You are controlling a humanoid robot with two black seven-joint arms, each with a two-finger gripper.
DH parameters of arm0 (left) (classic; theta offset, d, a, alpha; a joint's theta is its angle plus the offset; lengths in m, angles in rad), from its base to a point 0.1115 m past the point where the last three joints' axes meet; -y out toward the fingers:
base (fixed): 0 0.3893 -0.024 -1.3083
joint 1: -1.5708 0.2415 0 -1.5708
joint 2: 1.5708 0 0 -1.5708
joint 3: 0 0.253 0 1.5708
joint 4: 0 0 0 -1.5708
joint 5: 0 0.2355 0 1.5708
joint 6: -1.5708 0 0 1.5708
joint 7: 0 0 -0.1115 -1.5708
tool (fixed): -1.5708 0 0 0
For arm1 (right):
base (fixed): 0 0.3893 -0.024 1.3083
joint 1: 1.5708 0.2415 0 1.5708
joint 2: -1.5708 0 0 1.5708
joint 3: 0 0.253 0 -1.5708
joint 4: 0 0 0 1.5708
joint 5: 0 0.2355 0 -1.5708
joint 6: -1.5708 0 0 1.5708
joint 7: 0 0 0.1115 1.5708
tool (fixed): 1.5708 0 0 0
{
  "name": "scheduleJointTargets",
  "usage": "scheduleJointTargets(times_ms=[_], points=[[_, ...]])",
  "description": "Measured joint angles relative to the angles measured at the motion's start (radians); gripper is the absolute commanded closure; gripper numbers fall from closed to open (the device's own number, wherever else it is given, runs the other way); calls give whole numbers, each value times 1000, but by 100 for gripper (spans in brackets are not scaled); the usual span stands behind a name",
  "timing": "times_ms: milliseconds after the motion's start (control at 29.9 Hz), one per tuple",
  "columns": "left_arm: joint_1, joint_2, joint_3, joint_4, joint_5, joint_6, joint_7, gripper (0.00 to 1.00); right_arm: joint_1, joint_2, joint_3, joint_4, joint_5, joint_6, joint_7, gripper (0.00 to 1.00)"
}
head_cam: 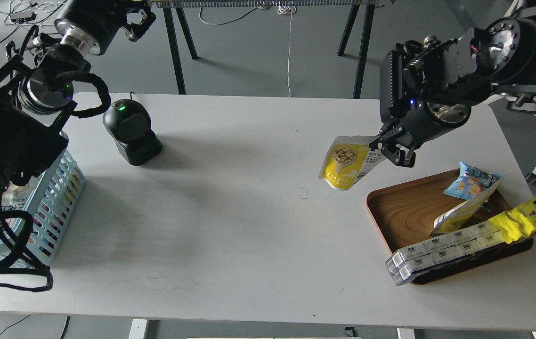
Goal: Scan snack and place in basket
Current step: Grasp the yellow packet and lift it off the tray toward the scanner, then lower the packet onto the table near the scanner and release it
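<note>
The snack (345, 162) is a yellow and white pouch picturing a spoon of beige beans. It hangs in the air over the table, left of the tray. My right gripper (394, 151) is shut on its upper right edge. The basket (56, 195) is light blue with slotted sides and stands at the table's left edge, mostly hidden behind my left arm. My left gripper (137, 21) is raised at the top left, beyond the table's far edge; its fingers show small and dark. The black barcode scanner (131, 132) with a green light stands at the back left.
A brown wooden tray (404, 212) at the right holds a small blue chip bag (471, 181), another yellow and white pouch (461, 213), a long yellow wrapper with a cartoon face (529, 214) and a row of white boxes (437, 252). A white chair stands at the far right.
</note>
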Motion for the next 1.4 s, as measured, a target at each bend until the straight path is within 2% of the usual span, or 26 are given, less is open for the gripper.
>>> scheduleJointTargets(times_ms=[334, 635, 1404], points=[[0, 1, 0, 1, 0, 0, -1, 0, -21, 225, 44, -68, 191, 2, 0, 100], [0, 2, 0, 2, 0, 0, -1, 0, -96, 351, 90, -183, 238, 1, 0, 100], [0, 2, 0, 2, 0, 0, -1, 0, -184, 390, 101, -273, 274, -12, 0, 99]])
